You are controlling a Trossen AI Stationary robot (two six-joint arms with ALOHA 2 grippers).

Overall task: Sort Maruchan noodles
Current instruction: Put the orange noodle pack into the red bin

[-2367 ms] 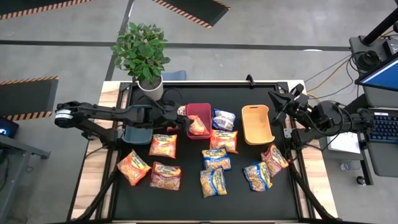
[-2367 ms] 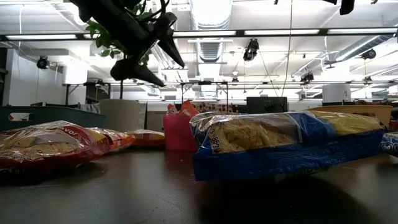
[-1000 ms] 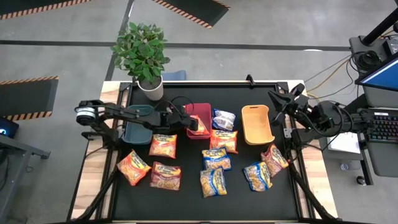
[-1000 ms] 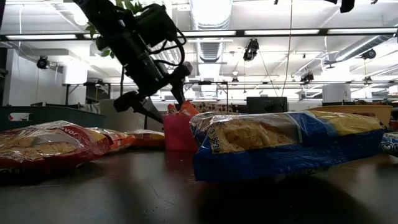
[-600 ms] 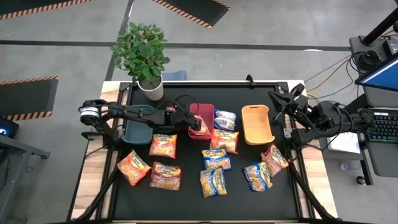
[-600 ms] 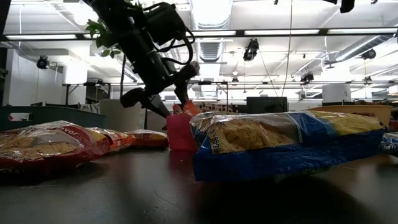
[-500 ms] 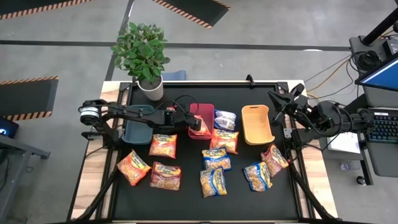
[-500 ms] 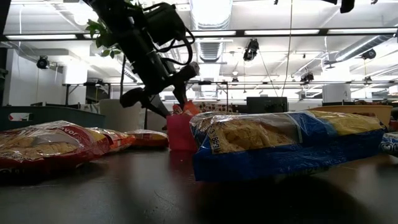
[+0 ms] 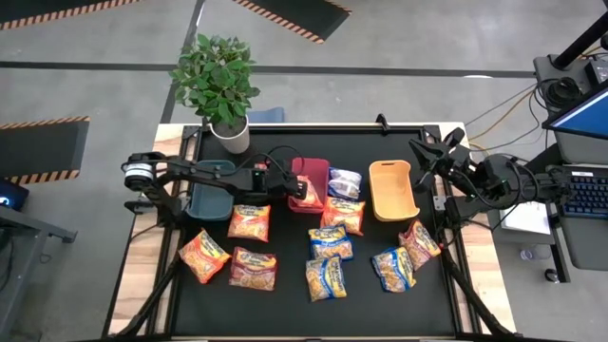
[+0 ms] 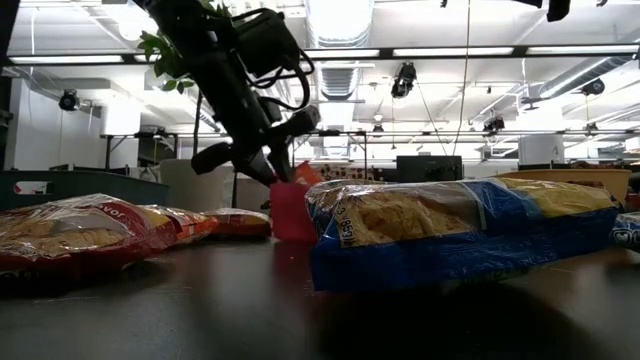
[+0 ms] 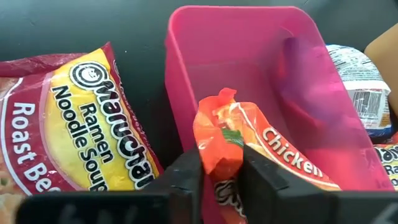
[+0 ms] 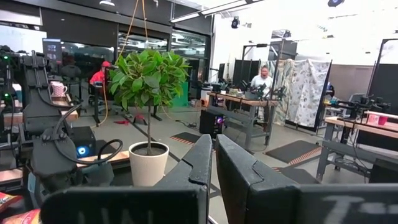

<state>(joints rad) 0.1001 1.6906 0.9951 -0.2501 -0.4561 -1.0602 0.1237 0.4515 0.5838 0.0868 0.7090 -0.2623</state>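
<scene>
High view first: the black table (image 9: 285,313) carries three bins in a row near its far edge. Taking the red bin (image 9: 312,172) as the landmark, the teal bin (image 9: 203,201) stands well to its left under the left arm, and the tan bin (image 9: 392,190) stands to its right, past a clear-and-blue packet (image 9: 343,181) that lies just beside the red bin's right wall. Nothing can be seen in the tan bin; the teal bin's inside is mostly hidden by the arm.

Inside the red bin, an orange chicken packet (image 11: 249,149) leans tilted against the left wall. The left gripper (image 11: 221,171) is at that wall with its fingers clamped on the packet's crinkled top edge. A red-pink roast beef packet (image 11: 74,143) lies flat on the table just outside the bin's left wall.

Nearer the front edge than the red bin, the other Maruchan noodles (image 9: 328,245) lie scattered: orange and red-pink ones front-left, blue-and-yellow ones front-right.

A potted plant (image 9: 218,81) stands behind the teal bin.

The right gripper (image 12: 211,163) waits off beyond the tan bin, fingers nearly together with a thin gap.
</scene>
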